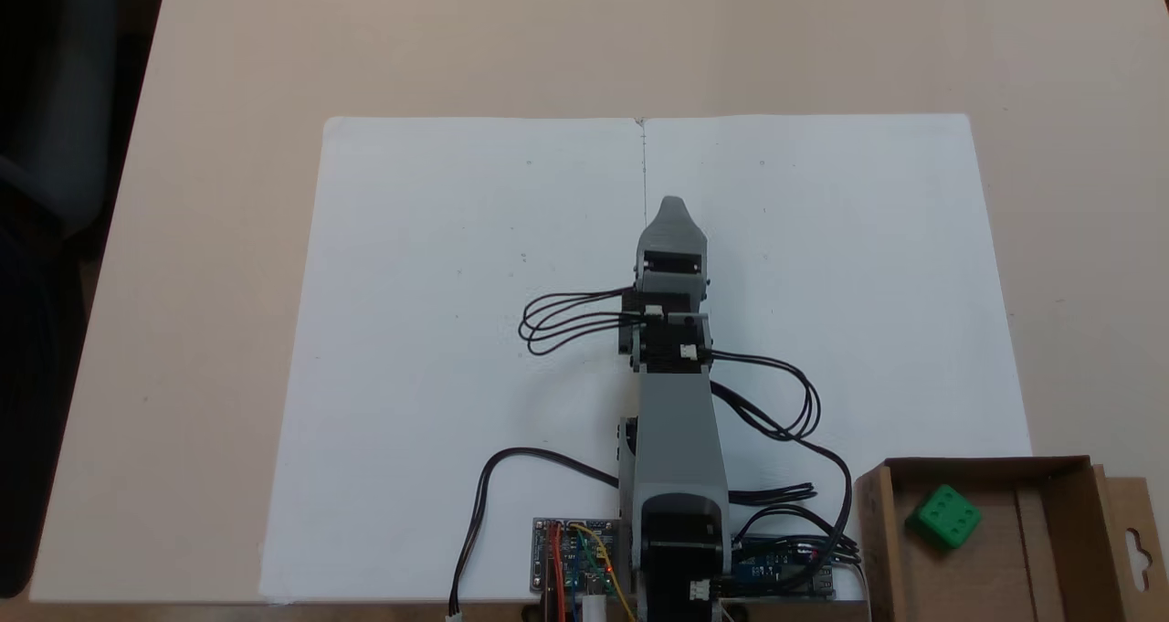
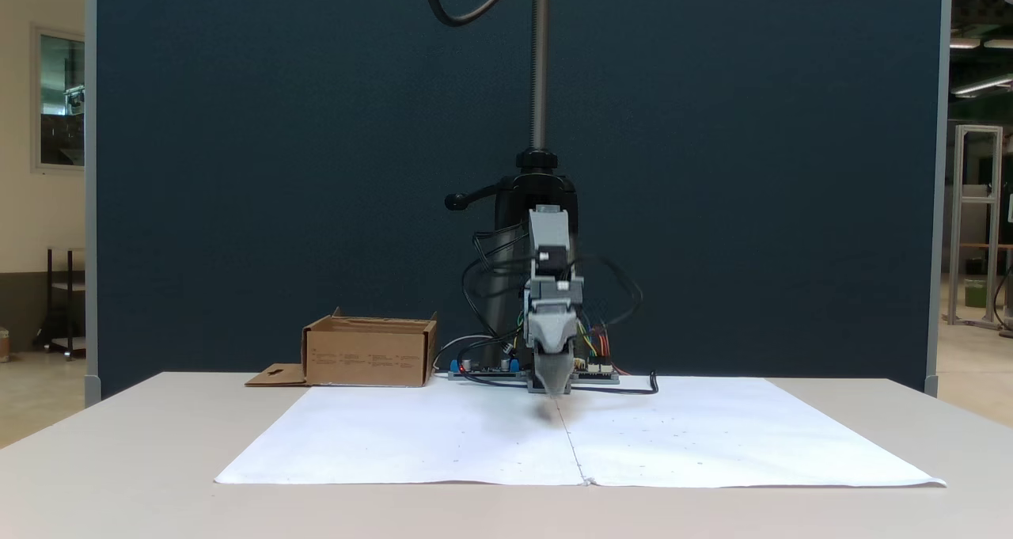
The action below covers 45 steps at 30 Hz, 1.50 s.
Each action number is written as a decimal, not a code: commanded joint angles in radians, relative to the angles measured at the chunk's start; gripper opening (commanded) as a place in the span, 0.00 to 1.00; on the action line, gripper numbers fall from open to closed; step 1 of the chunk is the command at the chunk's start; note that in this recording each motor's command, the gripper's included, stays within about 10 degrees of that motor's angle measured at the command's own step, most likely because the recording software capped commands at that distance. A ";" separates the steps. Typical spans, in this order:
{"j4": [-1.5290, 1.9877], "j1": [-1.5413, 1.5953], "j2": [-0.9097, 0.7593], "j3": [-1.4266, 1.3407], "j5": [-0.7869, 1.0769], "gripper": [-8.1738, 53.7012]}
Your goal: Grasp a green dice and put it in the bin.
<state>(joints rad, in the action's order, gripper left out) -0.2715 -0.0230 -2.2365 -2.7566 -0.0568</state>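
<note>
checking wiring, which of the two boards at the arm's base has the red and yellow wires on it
The left board in the top-down fixed view: red and yellow wires cross it. The blue board on the right, beside the bin, carries black cables.

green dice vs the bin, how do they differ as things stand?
Colour: the green dice is bright green with darker pips; the bin is plain brown cardboard.
Size: the dice is small; the bin is far larger.
Shape: the dice is a solid cube; the bin is an open low-walled box with a side flap.
Role: the bin holds the dice, which lies inside it.
Shared: neither touches the gripper.
</note>
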 commanded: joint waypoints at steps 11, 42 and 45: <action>-0.504 -0.011 -0.123 -0.272 0.132 0.83; -1.115 -0.012 -0.135 -0.373 0.158 0.85; -1.165 -0.012 -0.133 -0.373 0.155 0.86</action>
<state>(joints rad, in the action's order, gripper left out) -1.2809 -0.0230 -2.2534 -3.0557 0.0215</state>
